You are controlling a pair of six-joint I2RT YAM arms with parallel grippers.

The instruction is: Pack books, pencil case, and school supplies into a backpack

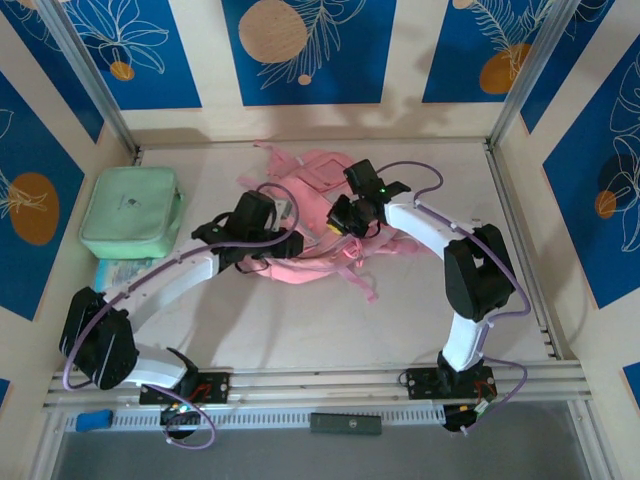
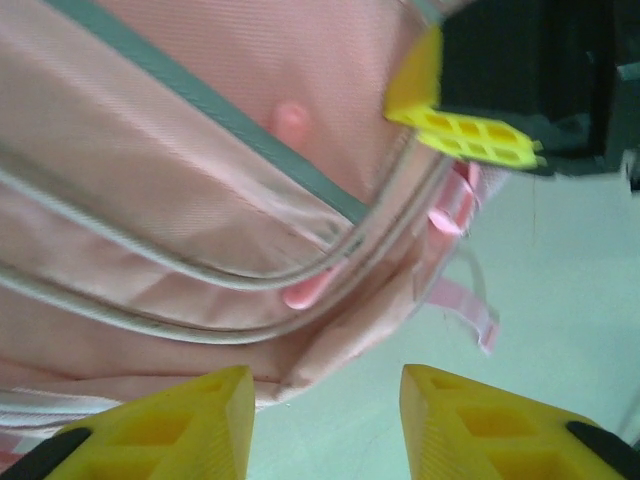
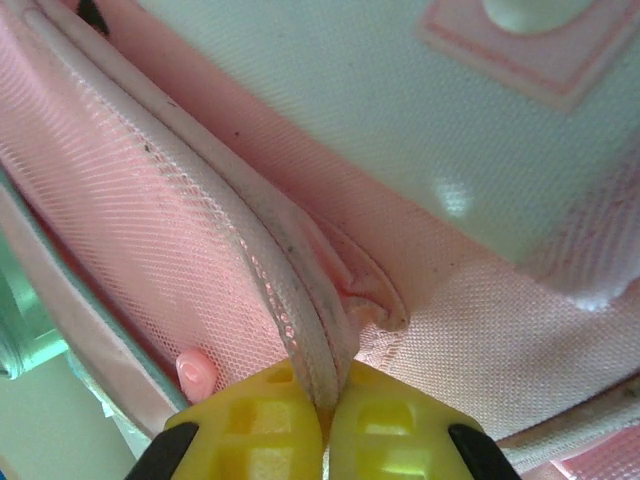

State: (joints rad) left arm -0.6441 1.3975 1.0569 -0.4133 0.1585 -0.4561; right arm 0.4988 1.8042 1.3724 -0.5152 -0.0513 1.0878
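Note:
The pink backpack (image 1: 312, 175) lies flat in the middle of the table. My right gripper (image 1: 337, 230) sits on its right side. In the right wrist view it (image 3: 325, 410) is shut on a greyish piped seam (image 3: 290, 300) of the backpack (image 3: 480, 330), beside pink mesh. My left gripper (image 1: 288, 243) is at the backpack's near-left edge. In the left wrist view it (image 2: 325, 420) is open, bare table between its yellow fingers (image 2: 200, 420), and the backpack (image 2: 150, 150) starts just ahead. The right gripper's yellow finger (image 2: 460, 130) shows at top right. A book is in view at the left.
A mint green square bag (image 1: 130, 212) sits at the left. A pale blue flat thing lies in front of it, partly under my left arm; I cannot tell if it is the pencil case. A loose pink strap (image 1: 365, 285) trails toward the near rail (image 1: 330, 385).

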